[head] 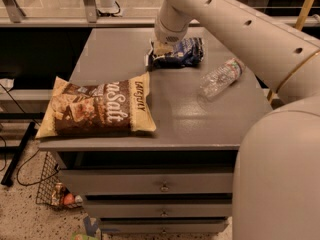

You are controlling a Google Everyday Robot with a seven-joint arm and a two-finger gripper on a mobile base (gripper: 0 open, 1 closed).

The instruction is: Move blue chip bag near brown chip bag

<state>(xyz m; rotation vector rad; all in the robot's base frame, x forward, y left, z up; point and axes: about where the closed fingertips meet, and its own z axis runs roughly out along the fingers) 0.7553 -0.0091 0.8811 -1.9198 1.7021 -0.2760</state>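
One crumpled blue chip bag (183, 53) under the tool (159, 51), grip state unclear, flat glossy brown chip bag (95, 109) close by.

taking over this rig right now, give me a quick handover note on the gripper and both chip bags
Gripper: down at the left end of the small crumpled navy-blue foil chip bag, far side of the grey cabinet top.
Large flat brown and cream chip bag: lying at the front left corner.
Done: gripper is at the blue bag.
Left: let go of it and back away; the two lie almost corner to corner now.
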